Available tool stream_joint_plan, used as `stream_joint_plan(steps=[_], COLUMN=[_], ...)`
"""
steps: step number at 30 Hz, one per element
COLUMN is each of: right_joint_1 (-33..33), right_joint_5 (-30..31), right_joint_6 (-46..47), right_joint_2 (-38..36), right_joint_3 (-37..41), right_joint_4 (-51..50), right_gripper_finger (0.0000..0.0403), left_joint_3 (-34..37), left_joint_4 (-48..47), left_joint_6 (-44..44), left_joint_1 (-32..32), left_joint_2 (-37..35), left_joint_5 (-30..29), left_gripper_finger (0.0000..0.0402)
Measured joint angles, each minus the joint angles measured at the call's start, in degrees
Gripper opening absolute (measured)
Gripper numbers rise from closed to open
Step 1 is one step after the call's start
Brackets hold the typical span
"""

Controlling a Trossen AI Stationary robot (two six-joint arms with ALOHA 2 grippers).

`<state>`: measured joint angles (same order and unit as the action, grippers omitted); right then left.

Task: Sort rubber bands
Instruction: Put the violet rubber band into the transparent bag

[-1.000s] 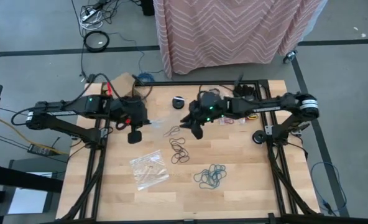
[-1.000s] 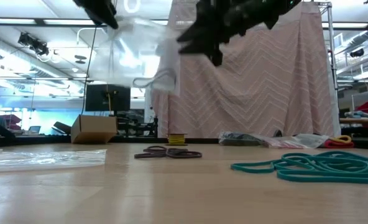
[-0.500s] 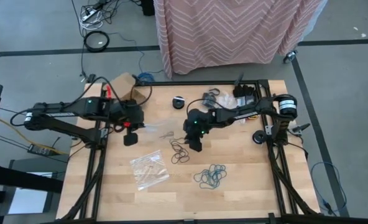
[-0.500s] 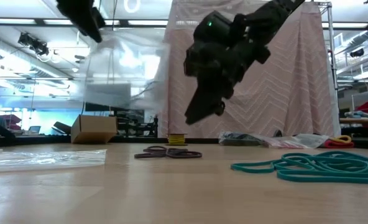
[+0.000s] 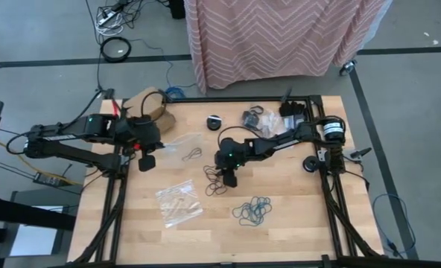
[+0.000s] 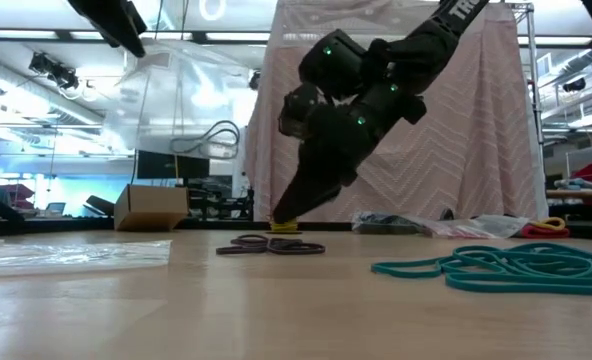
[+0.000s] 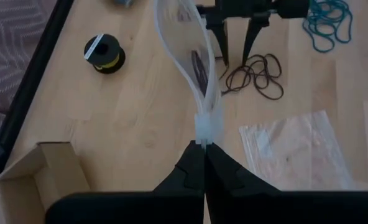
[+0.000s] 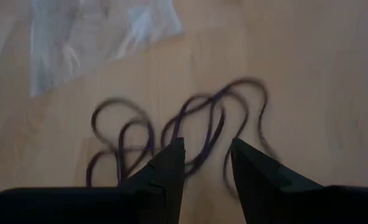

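Note:
My left gripper [image 5: 146, 161] is shut on a clear plastic bag [image 5: 182, 146] held in the air at the table's left; a black rubber band [image 5: 191, 154] lies inside it [image 6: 212, 137]. My right gripper [image 5: 229, 179] stands open and slanted down over a heap of black rubber bands [image 5: 214, 181] at mid-table, with its fingertips [image 6: 281, 214] just above the wood. In the right wrist view the dark loops [image 8: 199, 127] lie ahead of the gap; whether the fingers touch them does not show. A heap of teal rubber bands [image 5: 252, 211] rests on the table nearer the front. My left gripper pinches the bag's edge [image 7: 205, 128] between its two shut fingers, a narrow bunched strip of film. The fingers slant down from the table's left side. The bag hangs clear of the table, spreading open away from the fingers, with the band inside.
A second clear bag [image 5: 179, 202] lies flat at the near left. A small black round spool [image 5: 214, 122] and a cardboard box [image 5: 150, 100] sit at the far edge. Loose clutter [image 5: 259, 117] lies at the far right.
My right gripper has dropped from beside the hanging bag and gone toward the near edge, tipping steeply down over the black bands. My left gripper has drawn back toward the table's left edge, carrying the bag and its band along.

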<state>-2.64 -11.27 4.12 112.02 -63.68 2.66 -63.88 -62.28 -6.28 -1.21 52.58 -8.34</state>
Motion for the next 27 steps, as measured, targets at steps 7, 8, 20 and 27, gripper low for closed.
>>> stream_joint_plan(steps=[7, 8, 20, 27], right_joint_1=[1.48, 1.75, 2.48, 2.52], right_joint_5=[1.63, 2.85, 5.87, 7.69], right_joint_6=[0.27, 0.57, 14.23, 13.87], right_joint_2=[3.12, 3.31, 1.72, -11.30], right_joint_3=[-0.03, -0.12, 0.11, 0.05], right_joint_4=[2.21, 2.14, -0.44, -5.24], right_gripper_finger=[0.0121, 0.0121, 0.0004, 0.0001], left_joint_3=[0.00, 0.02, 0.04, 0.04], left_joint_4=[0.06, -0.02, -0.26, 0.26], left_joint_6=[0.00, 0.00, 0.06, 1.77], left_joint_1=[0.00, 0.00, 0.02, 0.02], left_joint_2=[-0.26, -0.24, -0.24, -0.22], left_joint_5=[-0.62, -0.63, -1.50, -2.80], left_gripper_finger=[0.0000, 0.0000, 0.0000, 0.0000])
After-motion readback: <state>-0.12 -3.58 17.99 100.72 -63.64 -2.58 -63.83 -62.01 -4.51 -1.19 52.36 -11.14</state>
